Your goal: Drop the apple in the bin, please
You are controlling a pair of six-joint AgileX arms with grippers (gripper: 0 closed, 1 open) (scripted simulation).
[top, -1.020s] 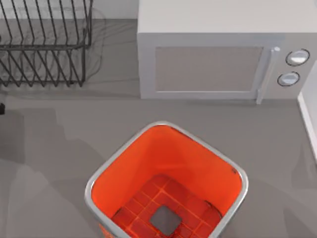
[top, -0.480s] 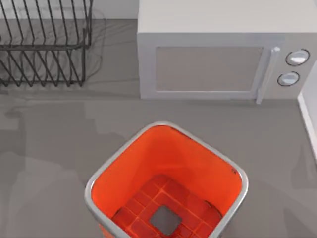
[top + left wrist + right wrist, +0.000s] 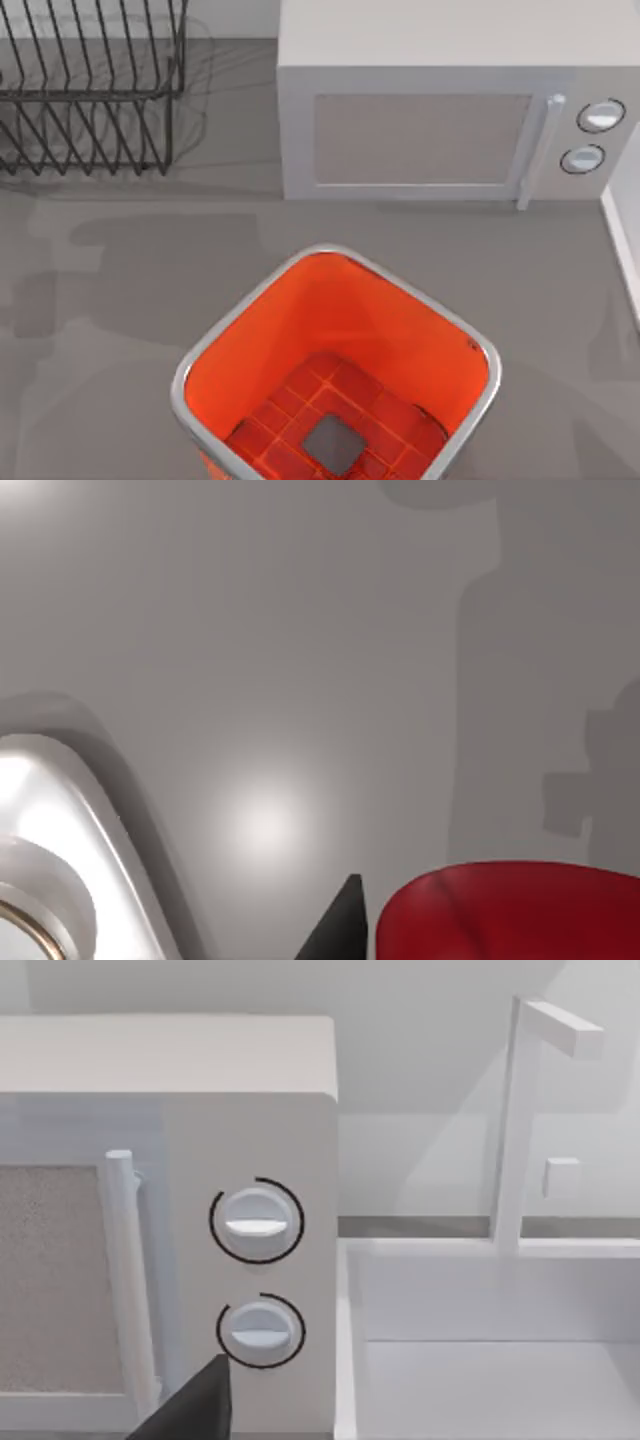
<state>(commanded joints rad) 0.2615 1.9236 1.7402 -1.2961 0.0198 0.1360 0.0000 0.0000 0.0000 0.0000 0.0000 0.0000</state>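
Observation:
The bin [image 3: 478,352] stands at the table's front centre, orange-red inside with a silver rim and a gridded floor around a grey square. A red apple [image 3: 510,908] sits close under the left wrist camera, above bare grey table. My left gripper [image 3: 470,948] is shut on it, and one dark fingertip [image 3: 342,925] shows beside the fruit. My right gripper [image 3: 192,1415] is parked and shows as a dark tip facing the microwave's knobs.
A grey microwave [image 3: 420,60] stands behind the bin, its knobs [image 3: 256,1222] close before the right wrist. A black wire rack [image 3: 90,90] is at the back left. A white frame [image 3: 520,1160] stands at the right. A shiny silver curved object [image 3: 70,830] lies near the apple.
A dark bit of arm at the table's left edge has left the top view. The arm shadows on the table have slid rightward toward the bin.

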